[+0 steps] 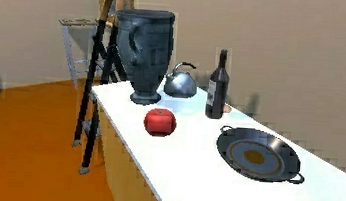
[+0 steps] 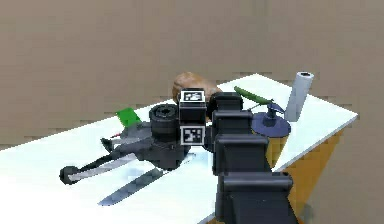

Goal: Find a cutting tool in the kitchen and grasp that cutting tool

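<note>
Forward view: white, smooth-topped table [image 1: 181,174] over an orange floor [image 1: 28,140]. A black ladder [image 1: 94,99] leans at the table's far left corner.
- Vase [image 1: 145,49]: large, dark blue-grey, glossy, wide-mouthed on a narrow foot, at the far end of the table. Its inside is hidden at this angle.
- Kettle [image 1: 180,84]: rounded, silvery metal, arched handle, just beside the vase.
- Bottle [image 1: 218,84]: dark glass, slim neck, upright near the table's right edge.
- Red fruit [image 1: 160,122]: round and shiny, mid-table, near the left edge.
- Pan [image 1: 260,154]: shallow, round, dark rim with small side handles, toward the near right edge. Its bottom shows grey with a tan patch.

Arm side view: the dark square arm [image 2: 245,170] reaches out over the table [image 2: 40,160].
- The gripper [image 2: 90,162] lies low above the tabletop, with thin fingers [image 2: 100,168] pointing to the view's left.
- I cannot tell whether the fingers are spread or pressed together, or whether they hold anything.
- Blade [image 2: 132,189]: a flat grey tapering strip — the likely cutting tool — lying on the table near its near edge, just beside the gripper.
- A small green piece [image 2: 128,118] lies beyond the gripper.
- Behind the arm is a brown rounded lump [image 2: 186,82].
- Toward the right end are a dark blue round knobbed piece [image 2: 270,125] and an upright pale cylinder [image 2: 299,95].
</note>
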### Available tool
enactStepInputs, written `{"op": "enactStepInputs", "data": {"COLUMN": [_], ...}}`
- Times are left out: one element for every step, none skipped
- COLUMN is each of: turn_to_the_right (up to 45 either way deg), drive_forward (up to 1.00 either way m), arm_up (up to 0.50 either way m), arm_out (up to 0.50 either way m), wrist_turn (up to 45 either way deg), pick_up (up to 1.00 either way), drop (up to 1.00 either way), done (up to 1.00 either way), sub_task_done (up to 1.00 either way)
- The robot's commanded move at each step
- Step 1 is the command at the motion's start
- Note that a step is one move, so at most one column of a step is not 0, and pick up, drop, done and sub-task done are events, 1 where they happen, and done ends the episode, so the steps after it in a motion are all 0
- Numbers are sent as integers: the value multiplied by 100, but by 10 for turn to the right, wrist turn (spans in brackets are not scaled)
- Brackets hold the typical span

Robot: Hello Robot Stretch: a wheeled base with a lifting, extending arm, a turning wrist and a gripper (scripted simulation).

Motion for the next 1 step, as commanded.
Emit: {"op": "enactStepInputs", "data": {"turn_to_the_right": [0], "drive_forward": [0], "arm_up": [-16], "arm_out": [0], "wrist_turn": [0], "pick_up": [0], "drop": [0], "done": [0], "sub_task_done": [0]}}
